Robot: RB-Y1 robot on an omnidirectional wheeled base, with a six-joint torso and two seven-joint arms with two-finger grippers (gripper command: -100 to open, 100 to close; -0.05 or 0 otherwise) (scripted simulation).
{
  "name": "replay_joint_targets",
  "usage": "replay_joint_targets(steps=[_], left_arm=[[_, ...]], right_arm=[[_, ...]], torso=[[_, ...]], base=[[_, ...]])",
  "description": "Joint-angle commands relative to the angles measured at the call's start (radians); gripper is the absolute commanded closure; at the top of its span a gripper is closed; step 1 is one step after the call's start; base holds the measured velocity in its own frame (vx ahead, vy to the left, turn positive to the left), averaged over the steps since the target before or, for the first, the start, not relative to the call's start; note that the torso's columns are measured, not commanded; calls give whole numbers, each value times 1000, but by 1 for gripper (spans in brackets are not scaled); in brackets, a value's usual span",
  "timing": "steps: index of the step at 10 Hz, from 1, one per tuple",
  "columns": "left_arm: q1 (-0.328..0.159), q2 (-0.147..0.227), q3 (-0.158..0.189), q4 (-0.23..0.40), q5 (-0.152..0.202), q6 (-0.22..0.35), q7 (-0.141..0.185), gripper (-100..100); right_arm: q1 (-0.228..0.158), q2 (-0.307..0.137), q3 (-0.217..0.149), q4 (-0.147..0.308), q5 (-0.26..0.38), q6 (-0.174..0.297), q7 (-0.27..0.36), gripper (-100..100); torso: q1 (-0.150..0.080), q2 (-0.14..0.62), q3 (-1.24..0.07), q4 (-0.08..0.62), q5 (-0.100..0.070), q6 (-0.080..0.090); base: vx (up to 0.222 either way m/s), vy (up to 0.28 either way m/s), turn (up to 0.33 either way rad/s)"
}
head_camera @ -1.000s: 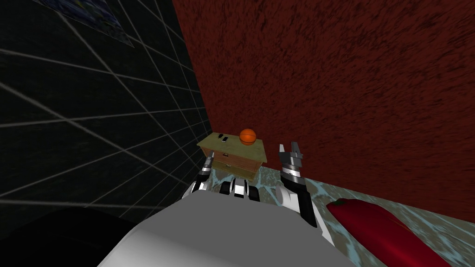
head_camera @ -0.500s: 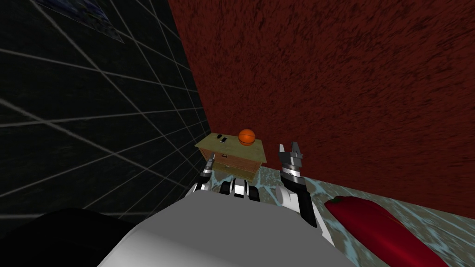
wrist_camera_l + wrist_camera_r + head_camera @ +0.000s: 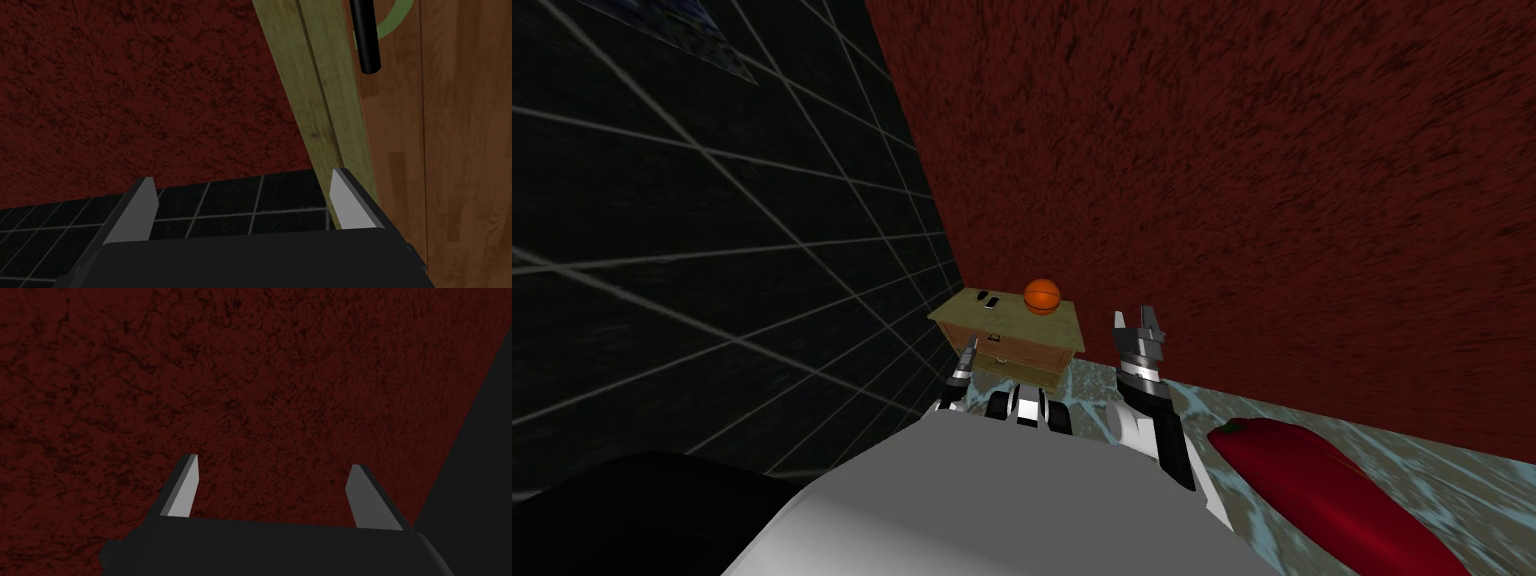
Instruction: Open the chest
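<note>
- Left hand (image 3: 968, 352) hangs with its fingers spread and nothing between them, at the near left corner of the chest (image 3: 1017, 345). The chest stands in the corner where the black tiled wall (image 3: 712, 250) meets the red wall (image 3: 1212, 180).
- In the left wrist view one finger (image 3: 350, 200) sits just beside the greenish top board (image 3: 320, 110). The black handle (image 3: 365, 37) lies off to one side of the gap, on the wood front (image 3: 460, 150). Closing now would likely pinch air or the board's edge, and pushing straight ahead could jam that finger against the board.
- That handle looks thin, so a grip that catches it only near the fingertips may slip once the pull begins.
- An orange ball (image 3: 1043, 296) and two small dark things (image 3: 988, 297) rest on the chest's top. A knock or a sharp tug could send the ball rolling off.
- Right hand (image 3: 1137, 325) is raised to the right of the chest, fingers apart and empty, facing the red wall. Driving closer to the chest might press it into that wall.
- At the far right a red rounded thing (image 3: 1322, 490) lies on the floor (image 3: 1412, 470), well apart from the chest. It is a hazard only if the base swings that way.
</note>
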Motion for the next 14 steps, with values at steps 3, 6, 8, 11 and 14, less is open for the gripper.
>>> replay_joint_targets(steps=[3,6,8,11,14], left_arm=[[-36,-14,-8,126,-15,-50,-2,-100],[-61,-22,-14,208,-26,-87,-2,-100],[-72,-25,-17,255,-32,-104,-2,-100],[-93,-31,-22,324,-41,-135,-2,-100],[-117,-41,-27,409,-52,-173,-4,-100]], right_arm=[[0,0,0,0,0,0,0,0],[0,0,0,0,0,0,0,0],[0,0,0,0,0,0,0,0],[0,0,0,0,0,0,0,0],[0,0,0,0,0,0,0,0]], torso=[[0,0,0,0,0,0],[0,0,0,0,0,0],[0,1,0,0,0,0],[0,0,0,0,0,0],[0,0,0,0,0,0]], base=[[16,-4,-27],[18,-4,-29],[12,-3,-18],[13,-4,-25],[25,-4,-36]])
